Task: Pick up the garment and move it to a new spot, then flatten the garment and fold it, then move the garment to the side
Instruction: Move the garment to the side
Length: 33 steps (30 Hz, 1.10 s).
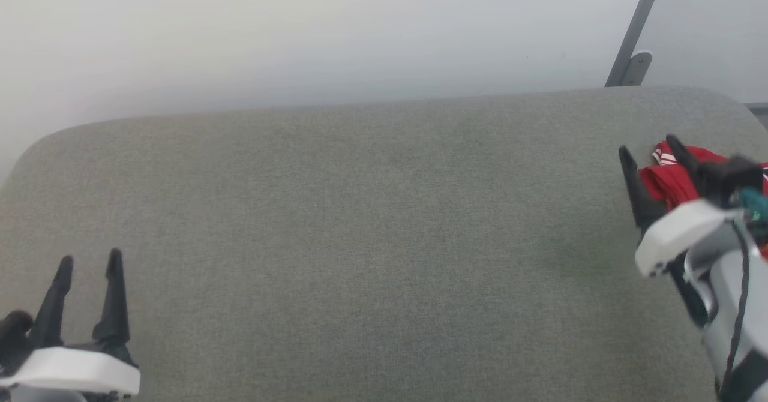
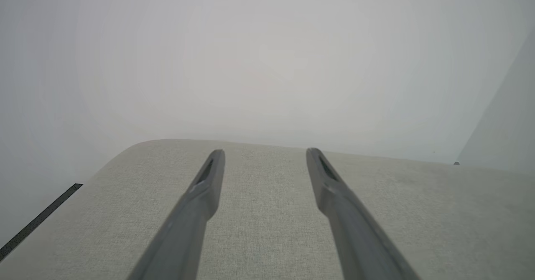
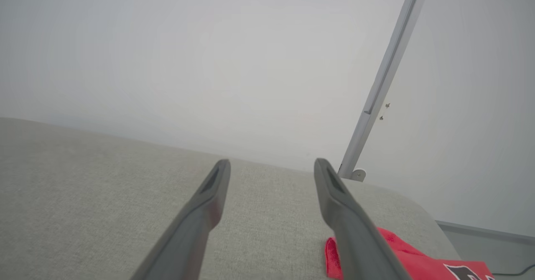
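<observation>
Right jaws wide apart, gripping nothing, poised over the garment [image 1: 663,181] at the far-right edge of the bench [image 1: 360,222]. Left jaws equally wide, empty, in motion near-left, clear of the cloth. Fits either a pickup approach or a release after the side move. Can't tell if it's folded.

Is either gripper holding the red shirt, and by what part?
Nothing is held: left gripper and right gripper both stand open, and the garment lies free.

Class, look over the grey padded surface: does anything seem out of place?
Only the red garment: it lies rumpled at the right edge of the padded surface, partly behind the open right gripper, not spread flat.
</observation>
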Available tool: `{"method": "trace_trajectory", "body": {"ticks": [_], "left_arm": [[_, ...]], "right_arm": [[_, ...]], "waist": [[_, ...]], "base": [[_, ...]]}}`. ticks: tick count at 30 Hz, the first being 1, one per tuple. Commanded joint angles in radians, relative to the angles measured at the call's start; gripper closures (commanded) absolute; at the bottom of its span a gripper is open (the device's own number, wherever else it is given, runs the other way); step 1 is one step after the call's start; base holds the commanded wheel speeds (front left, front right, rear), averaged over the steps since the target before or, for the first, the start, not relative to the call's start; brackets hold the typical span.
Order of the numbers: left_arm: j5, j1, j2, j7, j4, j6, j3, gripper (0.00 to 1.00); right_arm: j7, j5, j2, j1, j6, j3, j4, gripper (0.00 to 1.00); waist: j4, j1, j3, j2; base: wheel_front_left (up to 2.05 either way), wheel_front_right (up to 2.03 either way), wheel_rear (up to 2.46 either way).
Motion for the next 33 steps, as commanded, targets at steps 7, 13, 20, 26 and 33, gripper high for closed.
{"method": "trace_trajectory", "body": {"ticks": [7, 13, 20, 26, 33], "left_arm": [[0.027, 0.062, -0.026, -0.005, -0.02, -0.006, 0.044, 0.0], [0.022, 0.086, -0.03, -0.005, -0.024, -0.008, 0.045, 0.0], [-0.001, 0.101, -0.02, -0.005, -0.028, -0.008, 0.031, 0.0], [-0.007, 0.101, -0.013, -0.005, -0.027, -0.008, 0.015, 0.0], [-0.023, 0.099, -0.011, -0.005, -0.028, -0.008, 0.006, 0.0]], "right_arm": [[-0.003, -0.089, 0.074, 0.174, -0.001, -0.109, -0.153, 0.0], [-0.003, -0.142, 0.136, 0.283, -0.001, -0.181, -0.238, 0.0], [-0.003, -0.18, 0.179, 0.351, -0.001, -0.216, -0.287, 0.0], [-0.003, -0.195, 0.193, 0.364, -0.001, -0.226, -0.307, 0.0], [-0.003, -0.205, 0.2, 0.371, -0.001, -0.232, -0.319, 0.0]], "waist": [[-0.002, 0.0, -0.006, 0.0], [0.002, 0.0, -0.008, 0.0], [0.002, 0.0, -0.008, 0.0], [-0.001, 0.0, -0.006, 0.0], [-0.002, 0.0, -0.005, 0.0]], "base": [[0.0, 0.0, 0.0], [0.0, 0.0, 0.0], [0.0, 0.0, 0.0], [0.0, 0.0, 0.0], [0.0, 0.0, 0.0]]}}
